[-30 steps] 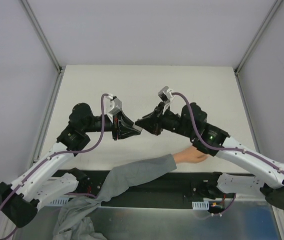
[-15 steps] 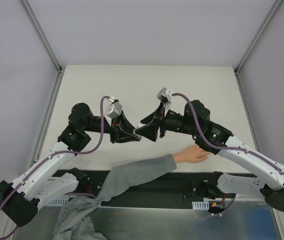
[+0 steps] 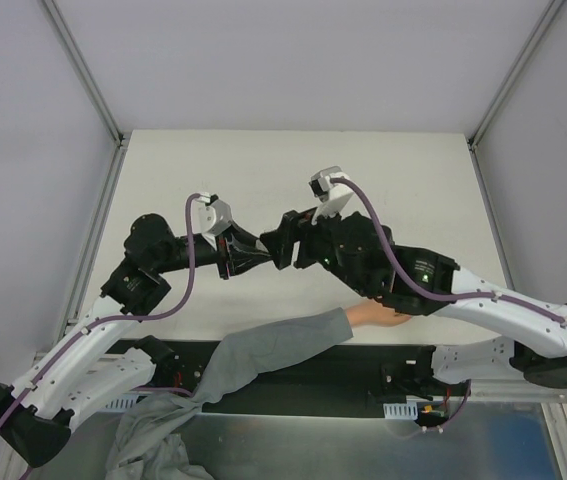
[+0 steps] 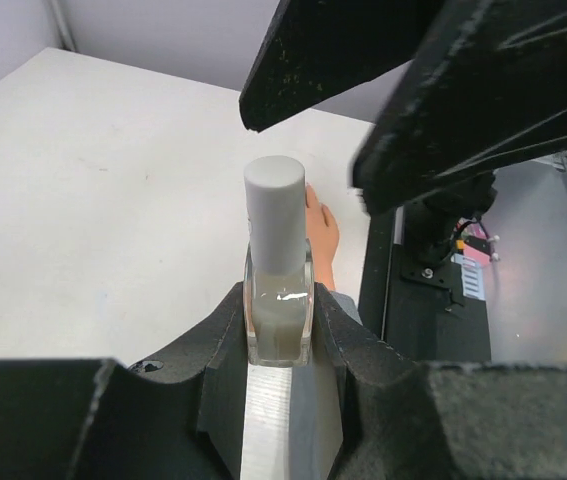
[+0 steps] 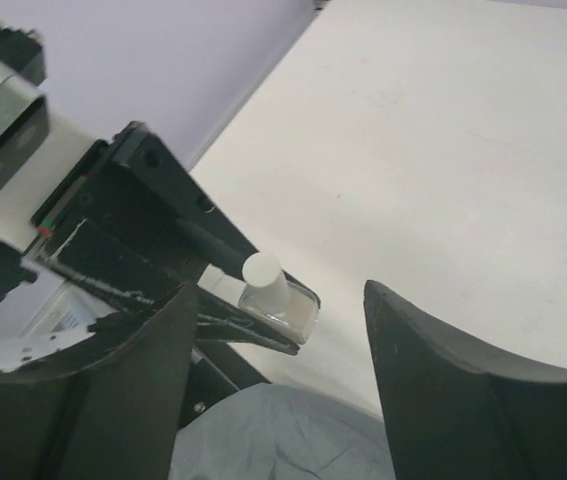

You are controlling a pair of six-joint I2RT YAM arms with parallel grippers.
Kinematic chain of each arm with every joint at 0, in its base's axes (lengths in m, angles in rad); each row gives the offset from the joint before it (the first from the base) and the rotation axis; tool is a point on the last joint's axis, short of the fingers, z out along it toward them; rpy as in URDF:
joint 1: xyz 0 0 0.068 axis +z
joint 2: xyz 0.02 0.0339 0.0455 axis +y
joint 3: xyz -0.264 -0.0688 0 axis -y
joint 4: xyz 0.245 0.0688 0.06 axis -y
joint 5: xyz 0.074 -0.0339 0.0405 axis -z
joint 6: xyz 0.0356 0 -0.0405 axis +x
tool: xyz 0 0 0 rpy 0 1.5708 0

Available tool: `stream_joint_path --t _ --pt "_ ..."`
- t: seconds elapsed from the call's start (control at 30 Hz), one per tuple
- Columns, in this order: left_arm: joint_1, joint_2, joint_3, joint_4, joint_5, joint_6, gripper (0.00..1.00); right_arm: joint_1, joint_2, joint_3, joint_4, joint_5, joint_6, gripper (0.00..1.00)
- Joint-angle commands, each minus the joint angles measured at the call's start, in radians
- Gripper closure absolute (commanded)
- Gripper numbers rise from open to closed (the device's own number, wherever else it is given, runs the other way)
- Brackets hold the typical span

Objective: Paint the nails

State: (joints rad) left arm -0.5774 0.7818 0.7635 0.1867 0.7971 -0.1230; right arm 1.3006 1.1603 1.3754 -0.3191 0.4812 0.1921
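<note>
My left gripper (image 4: 280, 300) is shut on a small clear bottle (image 4: 280, 325) of pale liquid with a white cylindrical cap (image 4: 276, 212), held up over the table. My right gripper (image 5: 281, 290) faces it, open wide. Its dark fingers (image 4: 483, 100) stand spread just beyond the cap without touching it. In the top view both grippers meet mid-table, left gripper (image 3: 261, 258) and right gripper (image 3: 283, 242). The pale peach hand (image 3: 375, 316) lies on the table, mostly under my right arm, with its grey sleeve (image 3: 283, 345) trailing left. The nails are too small and too covered to make out.
A black strip (image 3: 343, 375) runs along the table's near edge by the arm bases, with crumpled grey cloth (image 3: 153, 440) at the lower left. White table (image 3: 413, 180) stretches behind the grippers, bounded by metal rails (image 3: 98, 240).
My right gripper has gone from shut to wide open and has risen a little with its arm. My left gripper has drawn back slightly to the left, still holding the bottle.
</note>
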Motion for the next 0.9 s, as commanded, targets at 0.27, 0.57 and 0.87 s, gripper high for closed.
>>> stream_joint_path --t 0.27,0.57,0.87 --pt "-0.015 -0.019 0.039 -0.026 -0.09 0.048 1.0 0.039 0.239 0.284 -0.192 0.249 0.043 0.51" --pt "-0.016 0.007 0.063 -0.041 -0.032 0.043 1.0 0.028 0.155 0.156 -0.151 0.235 0.029 0.81" --pt "-0.016 0.132 0.111 0.113 0.629 -0.097 1.0 -0.121 -0.149 -0.299 0.248 -0.752 -0.442 1.0"
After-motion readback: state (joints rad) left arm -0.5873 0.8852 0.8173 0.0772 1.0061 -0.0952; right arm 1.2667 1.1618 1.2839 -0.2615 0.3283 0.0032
